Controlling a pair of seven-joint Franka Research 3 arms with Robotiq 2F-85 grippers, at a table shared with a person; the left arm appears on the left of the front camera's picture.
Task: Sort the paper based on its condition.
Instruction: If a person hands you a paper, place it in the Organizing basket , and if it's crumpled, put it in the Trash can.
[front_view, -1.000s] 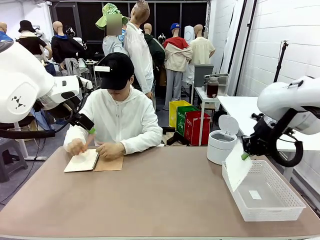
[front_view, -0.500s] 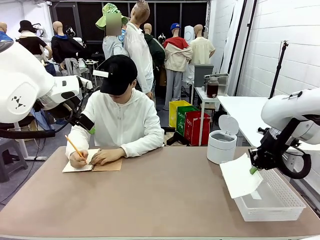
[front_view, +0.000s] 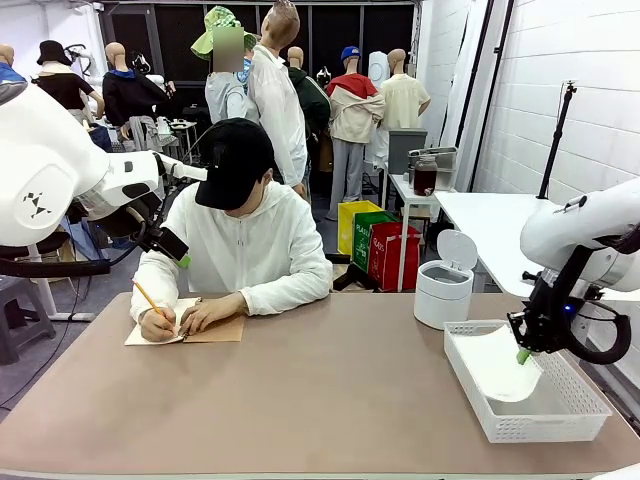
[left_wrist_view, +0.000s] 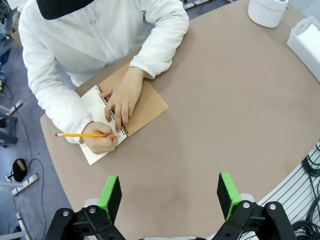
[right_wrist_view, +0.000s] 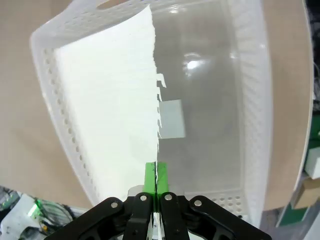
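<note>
We are clamping our right gripper (right_wrist_view: 156, 175) on the edge of a thin white torn-edged paper sheet (right_wrist_view: 105, 110) lying inside a white perforated plastic basket (right_wrist_view: 250, 100). Our left gripper (left_wrist_view: 169, 192) is hovering over the brown table (left_wrist_view: 225, 100), fingers apart.

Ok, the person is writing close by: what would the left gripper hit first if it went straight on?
The left gripper would likely meet bare table first, close beside the notebook; the person's hands sit off that line, though depth is unclear.
</note>
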